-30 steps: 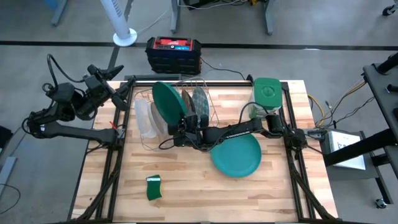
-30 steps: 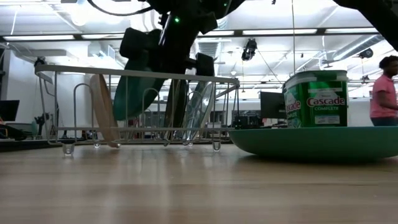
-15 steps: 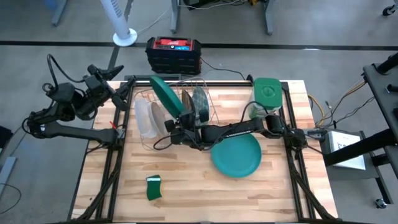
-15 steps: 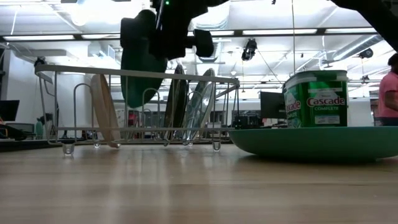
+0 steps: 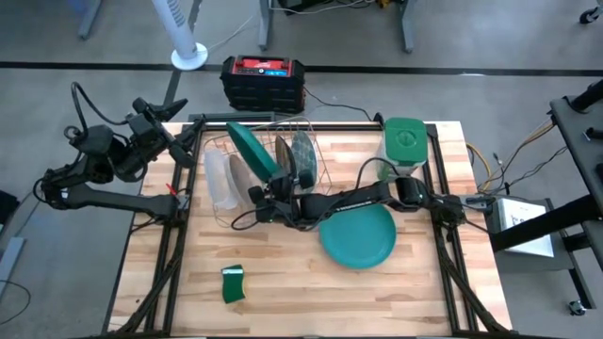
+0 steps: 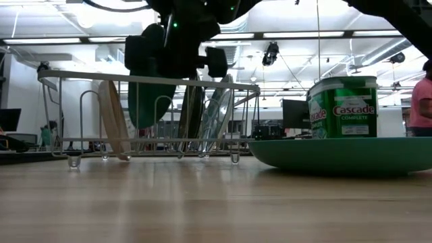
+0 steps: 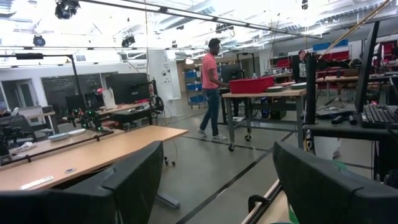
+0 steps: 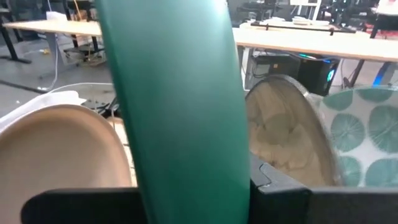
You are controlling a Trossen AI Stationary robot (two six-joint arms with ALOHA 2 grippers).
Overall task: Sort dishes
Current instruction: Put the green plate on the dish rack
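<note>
Currently the dark green plate [image 5: 247,152] stands on edge over the wire dish rack [image 5: 209,143], tilted, with its lower edge gripped between the closed fingers of the right gripper [image 5: 263,191]. In the right wrist view this plate [image 8: 177,106] fills the middle, between the whitish plate [image 8: 65,149] and the patterned plate [image 8: 367,140]. The whitish plate [image 5: 220,180] sits upright in the rack's left slots; the patterned plate [image 5: 303,155] leans in the slots to the right of the held plate. A teal plate [image 5: 359,235] lies flat on the table [image 5: 311,292], just right of the rack. The canister [image 5: 405,143] stands at the far right corner. A sponge [image 5: 233,283] rests near the front edge. The left gripper [image 5: 179,135] waits at the table's far left corner with its fingers spread apart.
</note>
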